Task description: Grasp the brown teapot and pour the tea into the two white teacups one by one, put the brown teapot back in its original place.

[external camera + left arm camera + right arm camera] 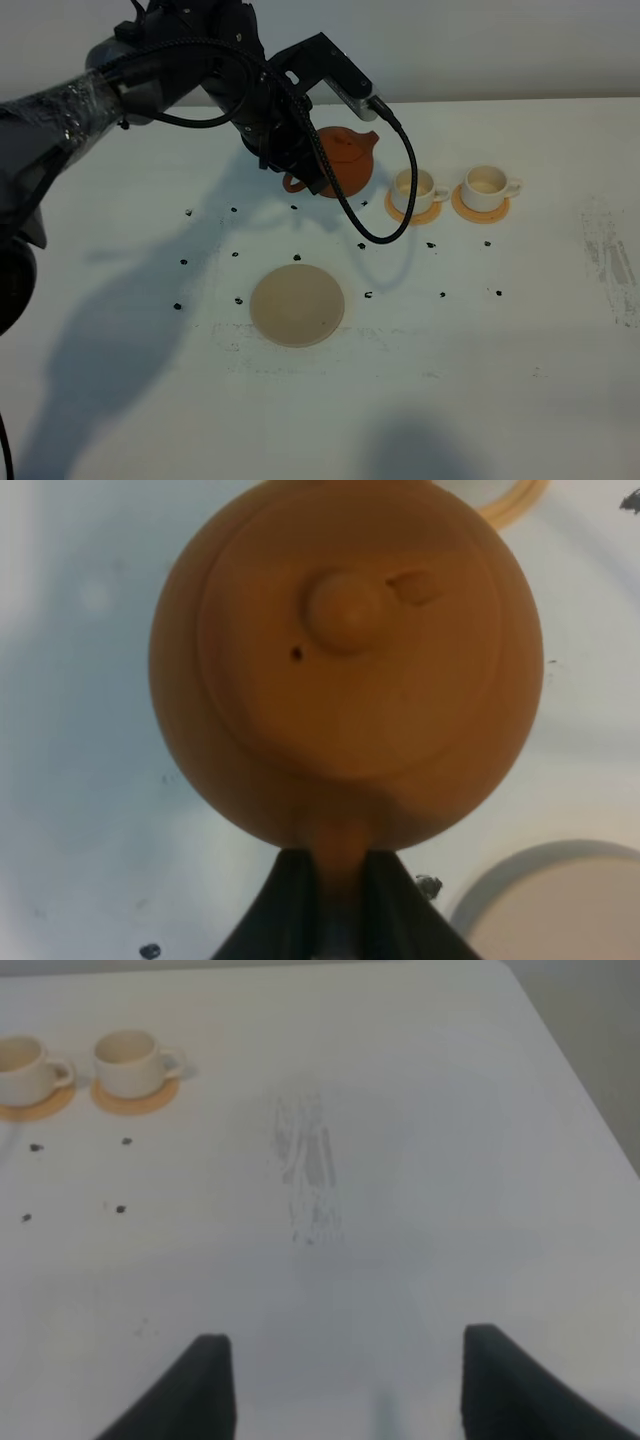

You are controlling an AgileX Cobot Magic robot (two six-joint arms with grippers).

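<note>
The brown teapot [347, 160] hangs above the table, its spout pointing toward the left of the two white teacups [415, 188]. My left gripper [303, 172] is shut on the teapot's loop handle. In the left wrist view the teapot [345, 660] fills the picture, with the gripper [340, 905] clamped on the handle. The right teacup [487, 183] stands beside the left one, each on a small orange coaster. The tan coaster disc [297, 305], the original place, lies bare nearer the front. My right gripper [350, 1390] is open over bare table, far from the teacups [130, 1060].
Small black marks [236, 253] dot the white table around the disc. A scuffed patch [612, 255] lies near the right edge. The left arm's cable [385, 215] loops down in front of the teapot. The table edge [580, 1080] runs close by in the right wrist view.
</note>
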